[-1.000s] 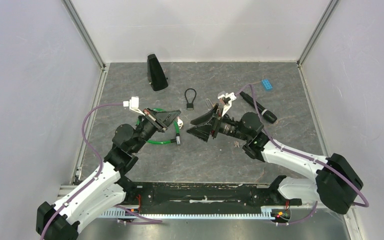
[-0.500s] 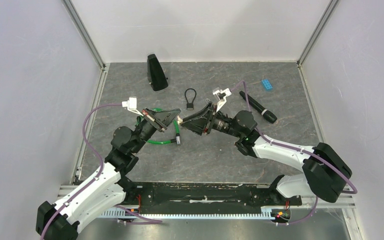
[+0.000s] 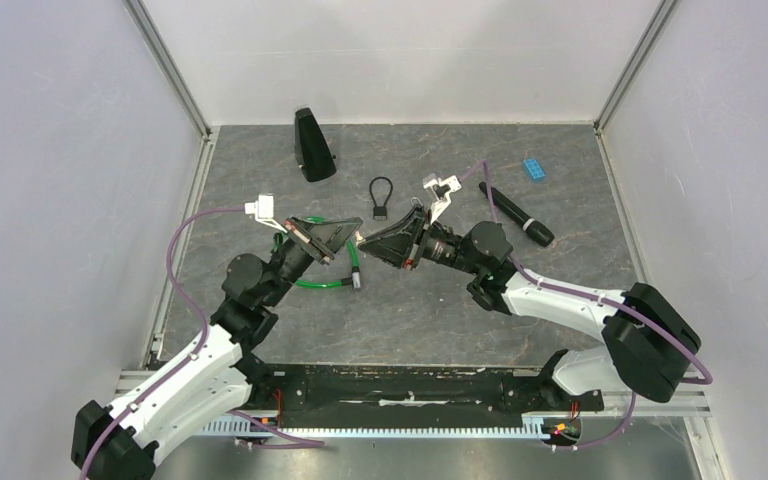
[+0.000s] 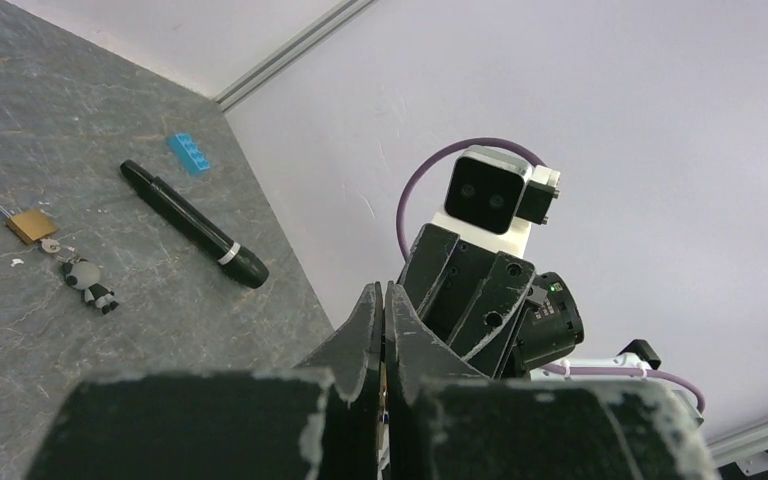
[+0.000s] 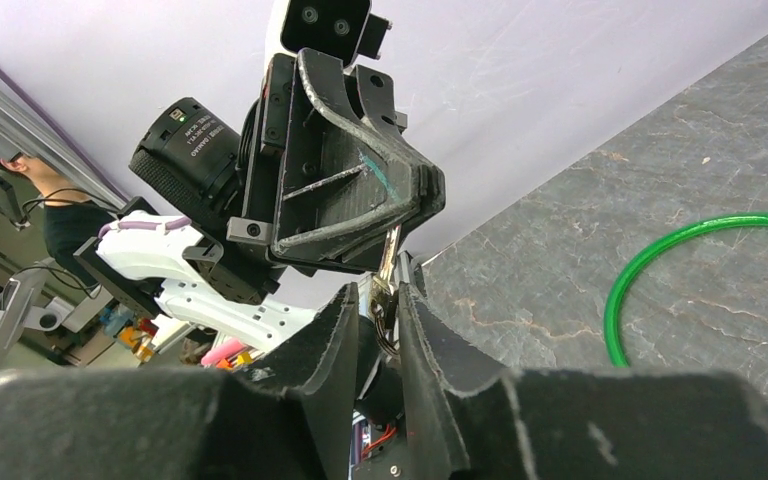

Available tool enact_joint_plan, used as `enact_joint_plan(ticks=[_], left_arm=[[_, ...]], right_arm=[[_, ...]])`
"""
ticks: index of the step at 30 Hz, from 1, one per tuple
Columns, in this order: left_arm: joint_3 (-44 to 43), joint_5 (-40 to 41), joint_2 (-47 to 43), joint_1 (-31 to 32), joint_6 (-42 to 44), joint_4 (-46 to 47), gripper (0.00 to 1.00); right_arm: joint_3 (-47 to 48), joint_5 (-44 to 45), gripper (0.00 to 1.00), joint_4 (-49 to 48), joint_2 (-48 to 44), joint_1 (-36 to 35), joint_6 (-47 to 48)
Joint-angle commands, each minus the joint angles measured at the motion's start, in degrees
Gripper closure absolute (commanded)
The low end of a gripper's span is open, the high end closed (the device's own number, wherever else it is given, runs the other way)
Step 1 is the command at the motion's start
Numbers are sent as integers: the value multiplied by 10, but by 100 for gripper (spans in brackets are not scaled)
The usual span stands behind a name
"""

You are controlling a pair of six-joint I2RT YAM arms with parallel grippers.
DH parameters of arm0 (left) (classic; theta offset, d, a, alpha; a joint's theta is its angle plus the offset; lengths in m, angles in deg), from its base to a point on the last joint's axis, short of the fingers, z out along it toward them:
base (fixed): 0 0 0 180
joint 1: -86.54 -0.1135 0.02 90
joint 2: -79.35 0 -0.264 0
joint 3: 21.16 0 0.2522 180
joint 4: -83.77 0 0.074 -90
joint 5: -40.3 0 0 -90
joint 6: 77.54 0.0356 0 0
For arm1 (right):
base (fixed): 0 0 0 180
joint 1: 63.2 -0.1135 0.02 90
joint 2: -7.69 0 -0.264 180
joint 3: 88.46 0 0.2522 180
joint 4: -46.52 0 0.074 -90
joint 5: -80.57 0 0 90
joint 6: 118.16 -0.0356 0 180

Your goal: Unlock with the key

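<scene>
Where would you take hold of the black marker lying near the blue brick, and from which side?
Grip the marker mid-barrel from straight above, with the jaws set across its width. It lies flat and diagonal on the table. It is long and slim, with bare surface on both sides, so the fingers should fit.

L fingers [image 3: 332, 234] pinched, R fingers [image 3: 394, 241] slightly parted

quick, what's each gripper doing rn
Left gripper: shut on the key.
Right gripper: jaws a narrow gap apart on either side of the key; whether it grips cannot be told.
</scene>
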Motion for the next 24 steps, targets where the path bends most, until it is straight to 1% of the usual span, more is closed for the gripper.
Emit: enact_joint_plan(ticks=[1, 5, 11, 14, 17, 19, 21, 23, 24], left_arm=[[4, -6, 0, 5, -1, 33, 98], [6, -4, -2, 9, 5, 35, 98], [12, 1, -8, 10, 12, 34, 98], [14, 2, -12, 11, 17, 31, 98], [14, -3, -14, 11, 26, 25, 94], [12, -3, -15, 10, 31, 18, 95], [15, -2, -18, 10, 36, 21, 98], [23, -2, -19, 11, 36, 44, 98], [30, -1, -17, 11, 30, 61, 98]], right_arm=[[24, -2, 78, -29, 4, -5, 0], [24, 0, 83, -32, 4, -6, -4], [19, 5, 100, -19, -7, -6, 3], [20, 5, 100, -4, -14, -6, 11], [27, 5, 100, 30, -23, -6, 36], [35, 2, 100, 53, -27, -6, 52], [49, -19, 87, 73, -27, -6, 67], [57, -28, 62, 89, -30, -7, 75], [62, -29, 56, 99, -36, -6, 81]])
